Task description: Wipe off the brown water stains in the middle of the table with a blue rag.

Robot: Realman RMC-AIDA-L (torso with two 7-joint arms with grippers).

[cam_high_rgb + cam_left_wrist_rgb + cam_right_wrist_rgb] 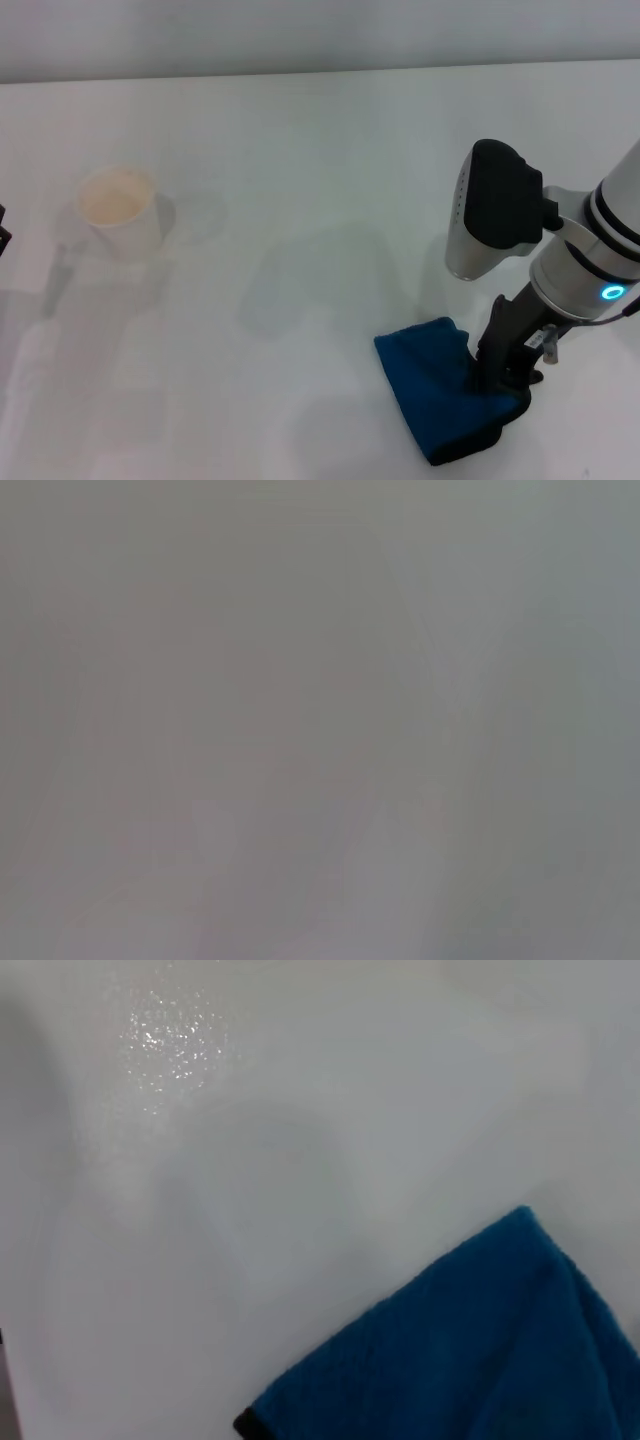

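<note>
While the right gripper [497, 378] presses down onto the blue rag [440, 400], the rag lies flat on the white table [320, 150] at the near right, its right edge tucked under the dark fingers [490, 372]. The fingers stand on the cloth and look closed on a fold of it, though the contact point is partly hidden by the gripper body. The rest of the rag spreads leftward and toward the near edge from the fingertips.

A pale cup [118, 210] stands far left, well apart from the rag. The middle of the table carries only a faint greyish patch; no tan stain can be made out from the head view.

The right wrist view adds what the head view lacks: a patch of tiny glistening droplets [160, 1045] on the table [300, 1210], apart from the rag [480, 1350], and the rag's black edge trim [243, 1423] at one corner. The gripper's own fingers do not show there.

The left wrist view shows only a blank grey surface, nothing identifiable. The left gripper is barely a dark sliver at the far left edge of the head view; its state cannot be told.
</note>
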